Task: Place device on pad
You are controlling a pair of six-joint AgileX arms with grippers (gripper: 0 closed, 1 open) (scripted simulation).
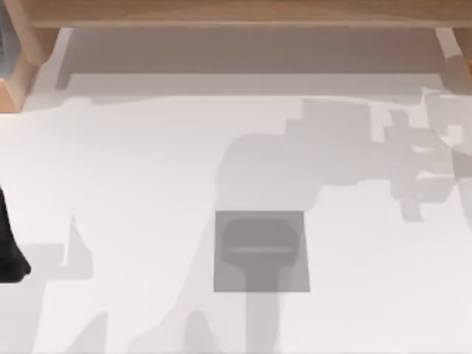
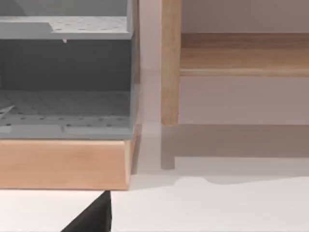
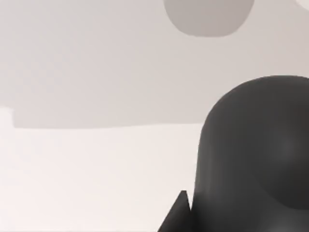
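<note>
Resting: nothing lies on the pad (image 1: 295, 279).
Pad: on the white table (image 1: 147, 184), just right of centre.
Left arm (image 1: 11, 247): at the table's left edge; grip state cannot be told.

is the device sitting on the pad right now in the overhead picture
No, in the top view the pad is empty, with only a shadow across it.

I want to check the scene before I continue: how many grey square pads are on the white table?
1. The pad lies on the table near the middle of the top view, slightly toward the near edge, under pale shadows.
</note>
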